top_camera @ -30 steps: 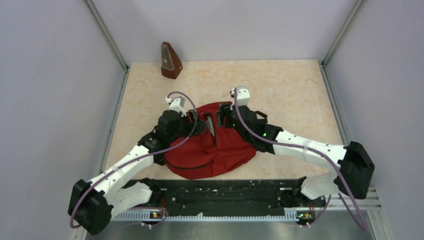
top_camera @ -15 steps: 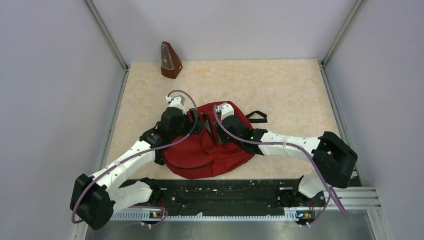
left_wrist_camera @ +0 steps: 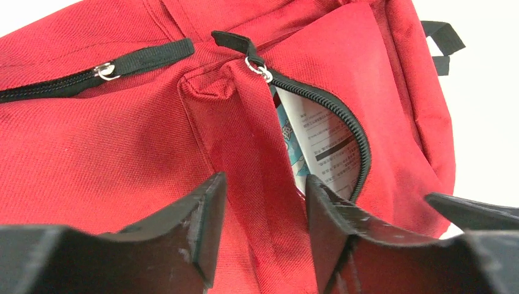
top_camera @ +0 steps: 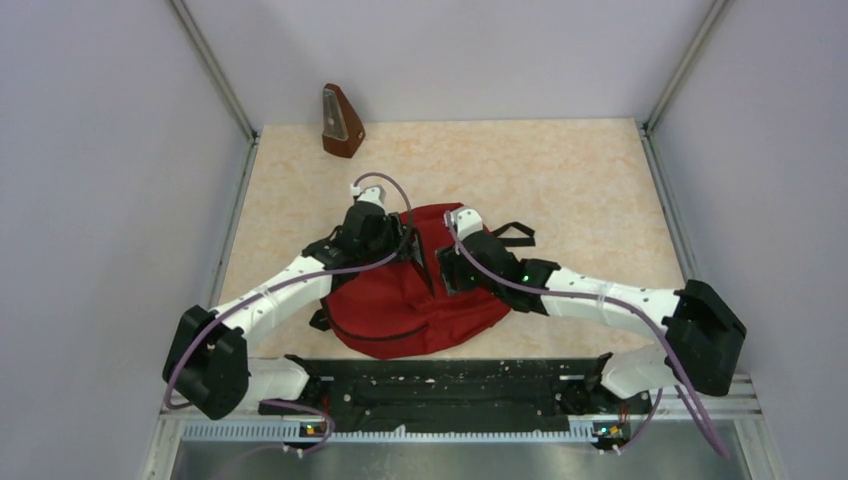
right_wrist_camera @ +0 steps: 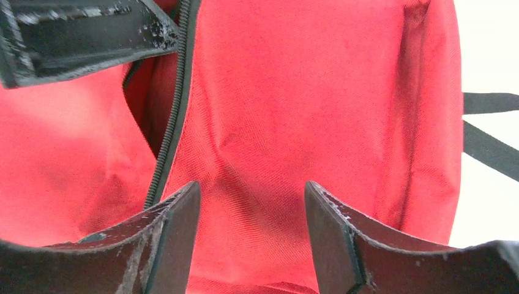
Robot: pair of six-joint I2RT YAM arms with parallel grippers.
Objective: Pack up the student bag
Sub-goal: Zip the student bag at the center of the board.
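The student bag, dark red with black zipper trim, lies near the front of the table. In the left wrist view its main zipper is part open, and a white printed booklet shows inside. My left gripper is open. Its fingers straddle a raised fold of the bag's fabric at the opening's edge. My right gripper is open and empty, just above the bag's red cloth, right of the zipper. In the top view both grippers, left and right, are on either side of the opening.
A brown metronome stands at the table's far left corner. The bag's black straps stick out to its right. The front pocket zipper is closed. Grey walls and metal rails enclose the table.
My left gripper has come down at the bag's opening. My right gripper has drawn back toward me along the opening, and less of the white booklet shows in the top view.
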